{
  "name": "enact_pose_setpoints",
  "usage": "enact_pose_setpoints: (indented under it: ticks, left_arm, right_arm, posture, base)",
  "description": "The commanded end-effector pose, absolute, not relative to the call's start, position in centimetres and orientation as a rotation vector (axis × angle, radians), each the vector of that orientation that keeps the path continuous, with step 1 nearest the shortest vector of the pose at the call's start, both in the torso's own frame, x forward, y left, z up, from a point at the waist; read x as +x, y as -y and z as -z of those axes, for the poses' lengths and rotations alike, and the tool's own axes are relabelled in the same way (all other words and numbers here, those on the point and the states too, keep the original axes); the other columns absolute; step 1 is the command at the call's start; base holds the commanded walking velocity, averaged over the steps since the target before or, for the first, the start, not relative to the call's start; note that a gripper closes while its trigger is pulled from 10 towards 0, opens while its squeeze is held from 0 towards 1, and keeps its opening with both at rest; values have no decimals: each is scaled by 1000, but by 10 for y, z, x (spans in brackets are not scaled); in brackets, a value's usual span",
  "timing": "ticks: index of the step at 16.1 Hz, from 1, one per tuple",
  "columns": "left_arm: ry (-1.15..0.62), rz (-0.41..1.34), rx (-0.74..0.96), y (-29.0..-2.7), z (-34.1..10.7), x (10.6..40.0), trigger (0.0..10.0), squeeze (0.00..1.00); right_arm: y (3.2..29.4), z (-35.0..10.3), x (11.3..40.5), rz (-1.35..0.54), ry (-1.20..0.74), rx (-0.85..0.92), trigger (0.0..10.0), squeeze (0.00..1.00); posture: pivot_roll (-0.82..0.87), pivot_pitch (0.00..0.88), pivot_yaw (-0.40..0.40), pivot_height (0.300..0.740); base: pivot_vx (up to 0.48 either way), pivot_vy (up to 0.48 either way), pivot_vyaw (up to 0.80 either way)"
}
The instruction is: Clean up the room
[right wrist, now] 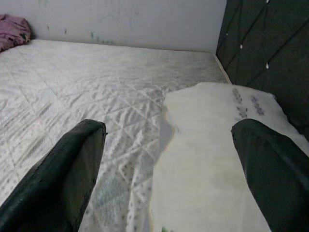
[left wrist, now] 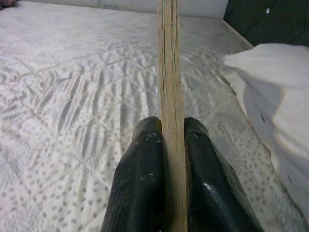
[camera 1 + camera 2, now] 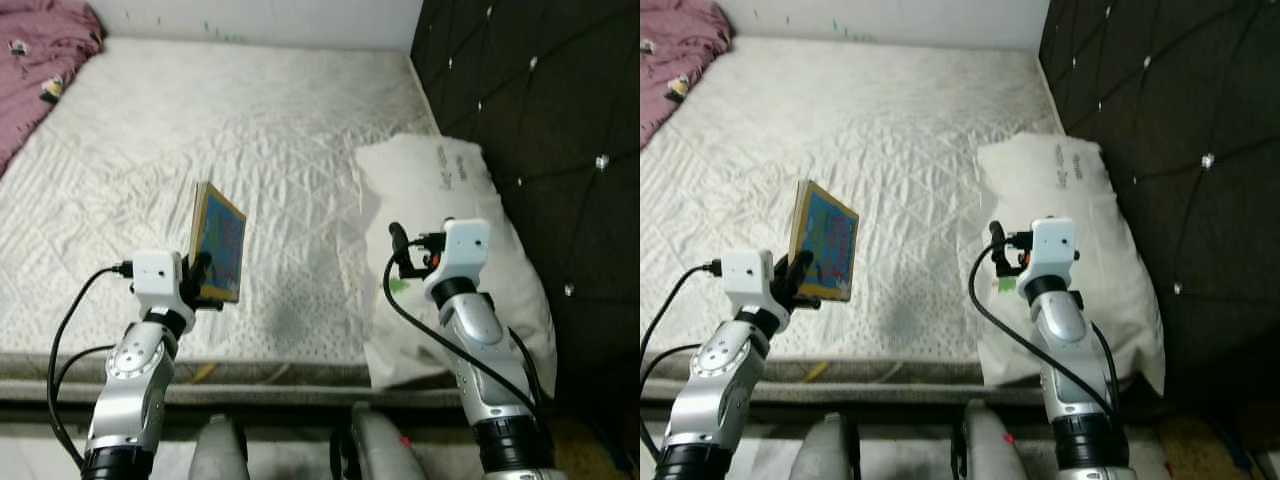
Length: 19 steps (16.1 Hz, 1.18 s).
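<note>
Left gripper (image 2: 166, 159) is clamped on a thin picture book (image 3: 219, 243), fingers pinching its lower edge, book held upright above the near part of the mattress (image 3: 290, 150). Right gripper (image 1: 169, 159) has its fingers spread wide with nothing between them, hovering over the near end of the white pillow (image 3: 455, 250) by the headboard.

Step in hand, as I read it: carry the book off the bed to wherever books go. The grip is low on a tall, thin thing, so it will probably want to lever in the pads; keep the wrist level, move slowly, avoid swinging it flat-side into the air. Set it down on an edge or flat before opening (don't drop it from height).

Surface: quilted white mattress, bare, wrinkled. Pink blanket (image 3: 40, 60) is bunched at the far left corner. Dark tufted headboard (image 3: 540, 110) is on the right, pale wall behind.
</note>
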State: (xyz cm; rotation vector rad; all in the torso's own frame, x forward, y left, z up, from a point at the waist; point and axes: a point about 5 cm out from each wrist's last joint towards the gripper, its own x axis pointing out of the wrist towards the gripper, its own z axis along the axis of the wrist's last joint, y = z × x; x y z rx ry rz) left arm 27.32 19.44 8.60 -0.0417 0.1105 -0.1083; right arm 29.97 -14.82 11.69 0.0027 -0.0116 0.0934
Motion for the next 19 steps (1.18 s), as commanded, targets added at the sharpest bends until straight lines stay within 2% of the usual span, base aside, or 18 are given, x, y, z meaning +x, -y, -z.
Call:
enact_pose_setpoints:
  ticks: [1, 9, 15, 19]
  left_arm:
    - [-59, 104, -27, -195, -96, 277, 10000, 0]
    - [-77, 89, -66, -197, -94, 279, 10000, 0]
    - [-68, 77, -90, -197, -96, 280, 10000, 0]
    - [-54, 82, -130, -198, -100, 282, 10000, 0]
  right_arm:
    - [152, -120, 300, -81, 17, -6, 10000, 0]
    - [152, -121, 301, -93, 18, -20, 10000, 0]
    - [152, -121, 302, -103, 19, -27, 10000, 0]
    - [152, -121, 303, -96, 14, -25, 10000, 0]
  posture:
    - [12, 120, -30, 647]
    - [11, 115, -35, 647]
    - [10, 111, -39, 594]
    - [9, 116, -40, 594]
  base:
    - [0, 0, 0]
    - [0, 0, 0]
    - [0, 0, 0]
    - [0, 0, 0]
